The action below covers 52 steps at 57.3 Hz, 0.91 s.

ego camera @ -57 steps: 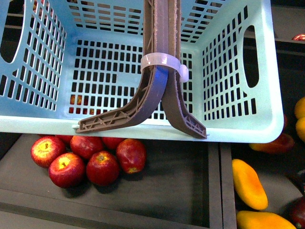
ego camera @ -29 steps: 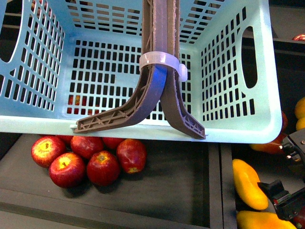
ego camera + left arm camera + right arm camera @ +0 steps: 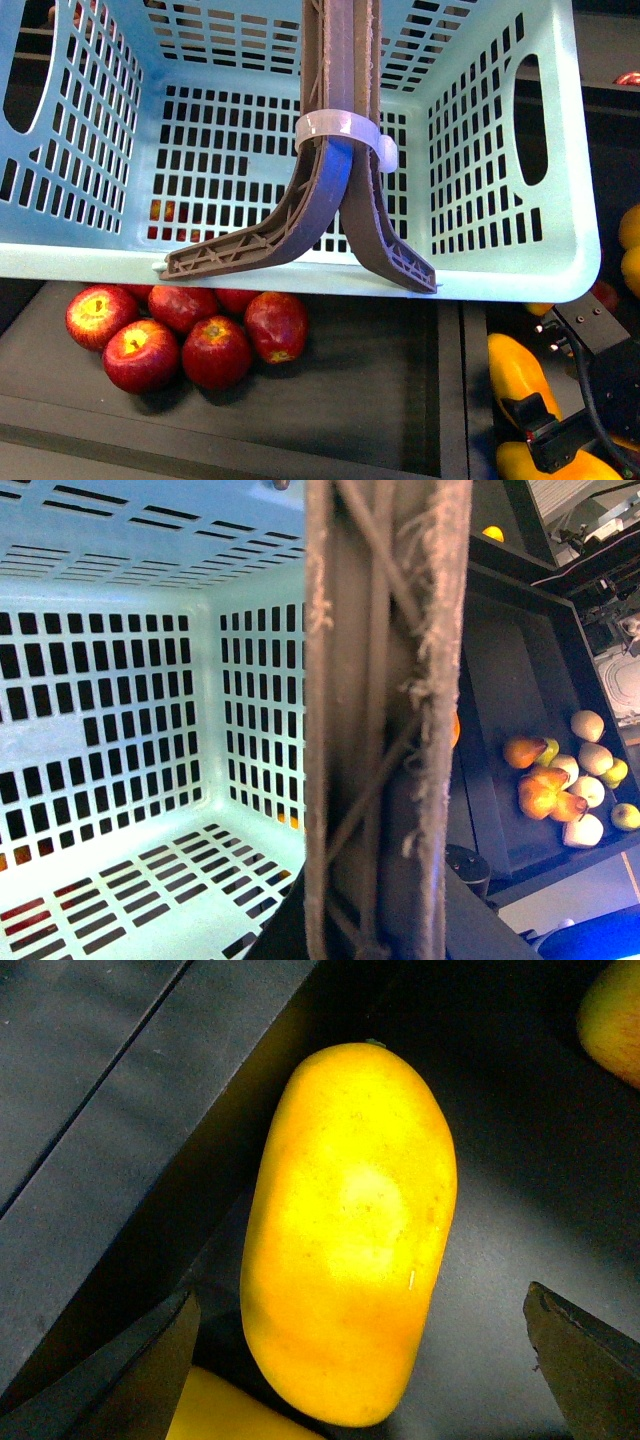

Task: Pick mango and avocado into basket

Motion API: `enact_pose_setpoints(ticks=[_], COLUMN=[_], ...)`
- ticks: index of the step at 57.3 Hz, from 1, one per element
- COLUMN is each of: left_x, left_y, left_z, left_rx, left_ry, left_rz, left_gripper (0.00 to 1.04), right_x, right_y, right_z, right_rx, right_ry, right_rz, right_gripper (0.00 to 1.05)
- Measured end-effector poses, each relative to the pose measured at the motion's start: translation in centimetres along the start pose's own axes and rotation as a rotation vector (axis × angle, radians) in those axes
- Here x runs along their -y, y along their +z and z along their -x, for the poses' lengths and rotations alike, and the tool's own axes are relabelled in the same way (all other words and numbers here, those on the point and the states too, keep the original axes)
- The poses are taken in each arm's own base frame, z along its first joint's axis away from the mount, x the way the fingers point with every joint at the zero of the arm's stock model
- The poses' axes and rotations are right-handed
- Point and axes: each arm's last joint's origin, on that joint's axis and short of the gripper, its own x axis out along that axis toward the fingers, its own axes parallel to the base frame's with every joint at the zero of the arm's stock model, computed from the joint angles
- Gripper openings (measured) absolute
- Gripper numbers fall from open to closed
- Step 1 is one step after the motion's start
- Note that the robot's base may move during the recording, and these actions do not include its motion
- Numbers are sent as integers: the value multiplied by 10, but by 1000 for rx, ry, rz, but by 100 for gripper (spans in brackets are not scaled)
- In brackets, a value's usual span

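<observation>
The right gripper (image 3: 360, 1348) is spread wide above the yellow mango (image 3: 350, 1230), which lies outside the basket (image 3: 300, 275) near its right corner, so it should drop over the mango's middle and squeeze gently.

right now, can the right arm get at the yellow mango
Probably yes. The right pincer is open and straddles the mango, with nothing between them. Another yellow fruit lies close to one end of it and might crowd the grasp.
</observation>
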Motion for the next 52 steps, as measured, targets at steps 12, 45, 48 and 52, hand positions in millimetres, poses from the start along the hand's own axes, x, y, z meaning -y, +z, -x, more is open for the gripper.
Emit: enact_pose_setpoints(ticks=[12, 45, 48, 52], left_x=[0, 0, 0, 0], left_y=[0, 0, 0, 0], left_z=[0, 0, 0, 0], left_rx=[0, 0, 0, 0], left_ry=[0, 0, 0, 0], left_rz=[0, 0, 0, 0], left_gripper=[6, 6, 6, 6], right_x=[-1, -5, -6, -7], right_y=[1, 2, 1, -1], right_z=[-16, -38, -37, -35], right_rx=[1, -6, -6, -9], right_ry=[-18, -70, -69, -67], right_rz=[-15, -65, -66, -74], right_gripper=[97, 76, 69, 64])
